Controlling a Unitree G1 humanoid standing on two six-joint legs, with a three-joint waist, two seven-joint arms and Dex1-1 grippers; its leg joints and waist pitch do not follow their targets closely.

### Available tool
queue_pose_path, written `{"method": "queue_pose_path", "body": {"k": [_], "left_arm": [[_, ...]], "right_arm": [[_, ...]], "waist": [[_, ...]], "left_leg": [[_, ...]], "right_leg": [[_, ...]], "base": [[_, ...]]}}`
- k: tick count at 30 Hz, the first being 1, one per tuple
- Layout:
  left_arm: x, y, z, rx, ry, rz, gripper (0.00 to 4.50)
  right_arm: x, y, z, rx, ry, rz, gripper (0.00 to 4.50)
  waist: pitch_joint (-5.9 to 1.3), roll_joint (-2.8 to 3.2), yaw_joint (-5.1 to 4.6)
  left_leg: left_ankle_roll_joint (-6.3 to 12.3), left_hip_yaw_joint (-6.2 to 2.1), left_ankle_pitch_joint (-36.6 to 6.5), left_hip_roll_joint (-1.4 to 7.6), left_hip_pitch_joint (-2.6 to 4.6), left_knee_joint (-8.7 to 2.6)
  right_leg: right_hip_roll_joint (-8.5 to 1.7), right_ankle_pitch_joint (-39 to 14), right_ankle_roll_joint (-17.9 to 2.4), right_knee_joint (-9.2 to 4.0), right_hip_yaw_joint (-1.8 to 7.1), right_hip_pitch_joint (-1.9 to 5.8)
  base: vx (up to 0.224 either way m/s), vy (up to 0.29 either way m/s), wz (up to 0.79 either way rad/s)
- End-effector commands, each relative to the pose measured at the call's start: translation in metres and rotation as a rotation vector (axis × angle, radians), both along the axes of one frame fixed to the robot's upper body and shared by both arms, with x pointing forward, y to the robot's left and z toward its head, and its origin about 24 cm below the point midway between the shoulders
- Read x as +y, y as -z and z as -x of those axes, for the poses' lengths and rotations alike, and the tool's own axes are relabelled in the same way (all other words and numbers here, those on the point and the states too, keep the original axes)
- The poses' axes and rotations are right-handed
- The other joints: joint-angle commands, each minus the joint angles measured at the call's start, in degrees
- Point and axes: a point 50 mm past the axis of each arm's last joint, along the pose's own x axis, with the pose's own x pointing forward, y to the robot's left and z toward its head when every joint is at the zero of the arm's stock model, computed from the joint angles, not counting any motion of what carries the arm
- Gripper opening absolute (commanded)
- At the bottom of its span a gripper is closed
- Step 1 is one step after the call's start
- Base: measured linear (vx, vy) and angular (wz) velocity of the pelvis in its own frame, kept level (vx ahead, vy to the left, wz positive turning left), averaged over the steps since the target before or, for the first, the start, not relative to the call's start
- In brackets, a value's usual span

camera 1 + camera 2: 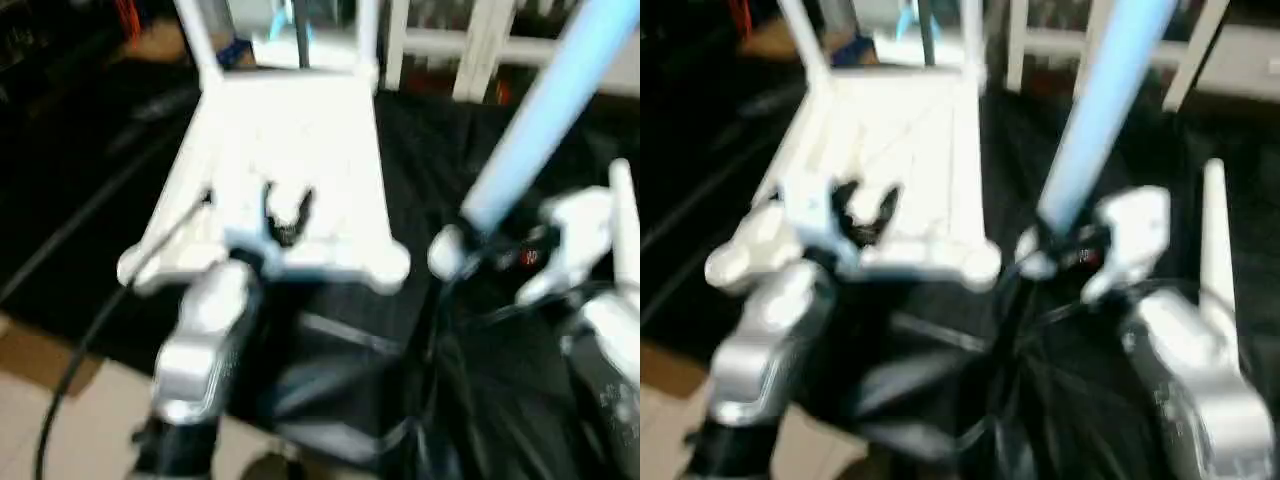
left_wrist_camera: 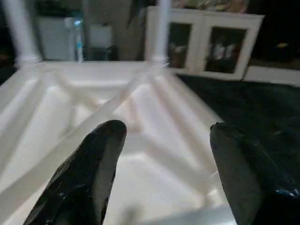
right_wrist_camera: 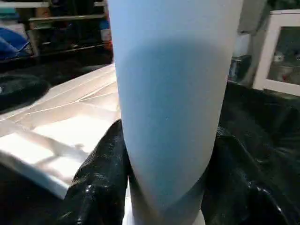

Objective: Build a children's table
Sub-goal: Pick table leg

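Right gripper (image 3: 164,187) clamps tube leg (image 1: 540,120), tilted, just beside table top (image 1: 290,170). Left gripper (image 2: 164,173) spread wide, empty, over top's near edge.

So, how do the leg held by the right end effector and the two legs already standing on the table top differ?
The held leg is tilted and free of the table top; the far-left leg and far-right leg stand upright in its far corner sockets. The held leg is clamped by the right end effector; the fitted legs are untouched. All are plain white tubes.
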Motion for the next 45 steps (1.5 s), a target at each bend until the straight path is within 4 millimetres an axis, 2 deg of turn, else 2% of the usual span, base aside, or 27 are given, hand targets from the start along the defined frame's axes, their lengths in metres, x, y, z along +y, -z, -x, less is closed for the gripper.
{"method": "queue_pose_path", "body": {"k": [1, 2, 3, 4, 6, 8, 10, 12, 14, 15, 17, 19, 20, 21, 22, 23, 26, 28, 29, 30, 32, 33, 35, 36, 39, 43, 45], "left_arm": [[0.000, 0.000, 0.001, 0.002, 0.011, -0.002, 3.29], [-0.001, 0.001, 0.001, 0.011, 0.020, -0.009, 3.29], [-0.001, 0.002, 0.001, 0.013, 0.046, -0.019, 3.29], [-0.001, 0.003, 0.001, 0.014, 0.066, -0.026, 3.29], [-0.002, 0.004, 0.002, -0.001, 0.168, -0.043, 3.29], [-0.002, 0.006, 0.004, 0.003, 0.289, -0.072, 3.29], [-0.001, 0.010, 0.002, 0.014, 0.454, -0.146, 3.65], [-0.001, 0.015, -0.003, 0.021, 0.571, -0.239, 3.71], [-0.001, 0.016, -0.005, 0.026, 0.605, -0.267, 3.83], [-0.001, 0.017, -0.010, 0.037, 0.718, -0.348, 4.05], [-0.001, 0.018, -0.011, 0.046, 0.767, -0.385, 4.10], [0.001, 0.018, -0.020, 0.083, 0.869, -0.442, 4.28], [0.001, 0.018, -0.020, 0.083, 0.869, -0.442, 4.28], [0.001, 0.015, -0.029, 0.090, 0.910, -0.476, 4.48], [-0.001, 0.015, -0.035, 0.106, 0.934, -0.495, 4.50], [-0.002, 0.015, -0.040, 0.119, 0.940, -0.514, 4.50], [-0.003, 0.016, -0.043, 0.124, 0.938, -0.526, 4.50], [-0.002, 0.021, -0.047, 0.175, 0.953, -0.532, 4.50], [-0.002, 0.022, -0.049, 0.193, 0.960, -0.535, 4.50], [-0.001, 0.026, -0.051, 0.217, 0.960, -0.551, 4.50], [0.000, 0.028, -0.052, 0.237, 0.964, -0.556, 4.50], [0.001, 0.031, -0.056, 0.257, 0.962, -0.560, 4.21], [0.001, 0.032, -0.058, 0.262, 0.956, -0.557, 4.14], [0.002, 0.033, -0.060, 0.266, 0.941, -0.563, 4.14], [0.004, 0.033, -0.063, 0.271, 0.919, -0.565, 3.74], [0.002, 0.033, -0.066, 0.264, 0.900, -0.544, 3.70], [0.002, 0.032, -0.068, 0.260, 0.895, -0.537, 3.31]], "right_arm": [[0.001, -0.005, 0.003, -0.024, -0.002, 0.007, 1.86], [0.000, -0.005, 0.004, -0.025, 0.003, 0.008, 1.86], [-0.002, -0.006, 0.004, -0.031, 0.015, 0.004, 1.86], [-0.003, -0.007, 0.004, -0.035, 0.023, 0.001, 1.86], [-0.006, -0.010, 0.003, -0.048, 0.043, -0.026, 1.86], [-0.007, -0.014, 0.003, -0.061, 0.039, -0.049, 1.86], [-0.008, -0.015, 0.001, -0.064, 0.016, -0.054, 1.86], [-0.008, -0.016, -0.002, -0.073, -0.008, -0.037, 1.86], [-0.008, -0.016, -0.003, -0.080, -0.014, -0.023, 1.86], [-0.009, -0.017, -0.005, -0.090, -0.038, -0.016, 1.86], [-0.009, -0.018, -0.005, -0.092, -0.052, -0.023, 1.86], [-0.010, -0.019, -0.005, -0.089, -0.109, -0.031, 1.86], [-0.010, -0.019, -0.005, -0.089, -0.109, -0.031, 1.86], [-0.010, -0.019, -0.004, -0.082, -0.152, -0.031, 1.86], [-0.010, -0.019, -0.003, -0.074, -0.179, -0.025, 1.86], [-0.010, -0.018, -0.002, -0.067, -0.197, -0.021, 1.86], [-0.010, -0.018, -0.001, -0.064, -0.203, -0.019, 1.86], [-0.012, -0.017, 0.000, -0.060, -0.210, -0.008, 1.86], [-0.012, -0.017, 0.000, -0.059, -0.212, -0.006, 1.86], [-0.013, -0.016, 0.001, -0.058, -0.215, 0.000, 1.86], [-0.013, -0.016, 0.003, -0.058, -0.216, 0.003, 1.86], [-0.015, -0.017, 0.004, -0.060, -0.218, 0.010, 1.86], [-0.016, -0.017, 0.005, -0.062, -0.216, 0.014, 1.86], [-0.016, -0.018, 0.005, -0.066, -0.212, 0.017, 1.86], [-0.017, -0.020, 0.005, -0.072, -0.208, 0.019, 1.86], [-0.017, -0.021, 0.005, -0.077, -0.207, 0.022, 1.86], [-0.017, -0.021, 0.005, -0.077, -0.210, 0.025, 1.86]], "waist": [[-3.85, -0.05, -0.52], [-3.48, 0.02, -0.44], [-3.10, -0.60, -0.56], [-3.11, -0.86, -0.47], [-3.26, -1.02, -0.51], [-3.25, -0.89, -0.53], [-2.89, -1.18, -0.82], [-2.86, -0.65, -1.11], [-2.93, -0.65, -1.20], [-3.19, -0.91, -1.16], [-3.62, -0.80, -1.02], [-4.04, -1.28, -0.86], [-4.04, -1.28, -0.86], [-4.45, -1.55, -0.72], [-5.03, -1.08, -0.39], [-5.04, -0.89, -0.40], [-4.89, -1.33, -0.07], [-4.56, -0.71, -0.10], [-4.57, -0.74, -0.06], [-4.27, 0.06, 0.03], [-4.17, -0.42, -0.13], [-4.09, -0.02, -0.02], [-4.06, -0.42, 0.06], [-3.97, -0.22, 0.01], [-4.07, -0.29, -0.15], [-4.01, -0.27, -0.18], [-3.98, -0.59, -0.12]], "left_leg": [[5.42, -2.12, 4.92, 6.26, 2.94, -5.20], [5.44, -1.25, -0.58, 5.64, 2.82, -5.83], [5.38, -0.33, -5.81, 5.42, 3.00, -6.65], [5.17, 0.48, -7.87, 5.31, 2.97, -7.21], [5.00, 0.97, -8.17, 5.28, 2.95, -7.64], [4.83, 1.60, -9.10, 5.21, 2.87, -8.36], [3.65, 1.89, -12.76, 5.04, 2.70, -8.92], [1.49, 2.07, -15.13, 5.09, 2.95, -9.31], [0.57, 2.05, -15.59, 5.20, 2.94, -9.48], [1.11, 2.08, -13.14, 5.25, 2.65, -9.58], [2.17, 2.31, -9.41, 5.12, 2.64, -9.39], [5.69, 2.75, -3.54, 4.94, 2.38, -8.87], [5.69, 2.75, -3.54, 4.94, 2.38, -8.87], [9.04, 2.91, 2.14, 4.88, 2.07, -8.14], [11.06, 2.98, 5.34, 4.91, 2.25, -7.53], [12.11, 3.11, 6.51, 4.78, 2.19, -7.31], [14.86, 3.05, 7.43, 5.17, 1.60, -7.16], [14.54, 2.96, 4.14, 5.47, 1.75, -7.47], [14.24, 2.93, 3.36, 5.59, 1.84, -7.55], [13.50, 2.88, 1.56, 5.67, 1.94, -7.76], [12.18, 2.96, -1.29, 5.77, 2.09, -8.17], [11.63, 2.96, -2.12, 5.81, 2.08, -8.24], [10.53, 3.30, -4.33, 5.79, 2.34, -8.48], [10.21, 3.49, -4.80, 5.83, 2.26, -8.64], [10.59, 3.68, -4.49, 5.89, 2.04, -8.76], [10.55, 3.75, -5.48, 5.98, 2.04, -8.98], [10.30, 3.81, -6.23, 5.99, 1.99, -9.04]], "right_leg": [[-4.18, 18.50, -13.56, -3.60, 0.64, 2.06], [-4.61, 13.20, -15.61, -4.72, 0.80, 2.35], [-4.97, 8.37, -16.63, -5.88, 0.93, 2.45], [-5.33, 4.54, -16.68, -6.47, 1.06, 2.62], [-5.35, 2.23, -16.13, -6.84, 0.84, 2.50], [-5.28, -0.40, -14.56, -7.05, 0.55, 1.68], [-5.24, -4.96, -13.03, -7.41, 0.33, 1.28], [-5.31, -7.12, -11.32, -7.35, 0.32, 0.62], [-5.41, -6.01, -10.95, -7.36, 0.31, 0.67], [-5.67, -2.47, -10.95, -7.41, 0.25, 0.97], [-5.66, 1.68, -11.34, -7.17, 0.23, 0.99], [-6.02, 8.96, -13.23, -6.72, 0.15, 1.38], [-6.02, 8.96, -13.23, -6.72, 0.15, 1.38], [-6.15, 15.50, -14.84, -6.11, 0.05, 1.70], [-6.29, 19.66, -15.90, -5.47, -0.07, 1.66], [-6.13, 20.98, -16.06, -5.41, -0.14, 1.41], [-6.57, 22.47, -17.75, -5.08, -0.42, 1.52], [-6.49, 17.10, -18.67, -5.52, -0.57, 1.41], [-6.53, 15.99, -18.98, -5.53, -0.55, 1.43], [-6.51, 13.59, -19.37, -5.63, -0.53, 1.24], [-6.44, 11.37, -19.85, -6.07, -0.42, 1.33], [-6.60, 11.23, -20.13, -6.06, -0.38, 1.37], [-6.60, 9.84, -20.21, -6.43, -0.29, 1.29], [-6.71, 9.82, -20.13, -6.47, -0.33, 1.33], [-6.81, 10.00, -19.55, -6.36, -0.45, 1.31], [-6.92, 8.86, -18.98, -6.59, -0.46, 1.13], [-7.09, 8.07, -18.67, -6.76, -0.38, 1.06]], "base": [[-0.052, 0.045, 0.16], [-0.067, 0.050, 0.16], [-0.066, 0.051, 0.17], [-0.066, 0.051, 0.17], [-0.059, 0.048, 0.11], [-0.028, 0.023, 0.05], [0.000, 0.000, 0.00], [0.000, 0.000, 0.00], [0.000, 0.000, 0.00], [0.000, 0.000, 0.00], [0.000, 0.000, 0.00], [0.000, 0.000, 0.00], [0.000, 0.000, 0.00], [0.000, 0.000, 0.00], [0.000, 0.000, 0.00], [0.000, 0.000, 0.00], [0.000, 0.000, 0.00], [0.000, 0.000, 0.00], [0.000, 0.000, 0.00], [0.000, 0.000, 0.00], [0.000, 0.000, 0.00], [0.000, 0.000, 0.00], [0.000, 0.000, 0.00], [0.000, 0.000, 0.00], [0.000, 0.000, 0.00], [0.000, 0.000, 0.00], [0.000, 0.000, 0.00]]}}
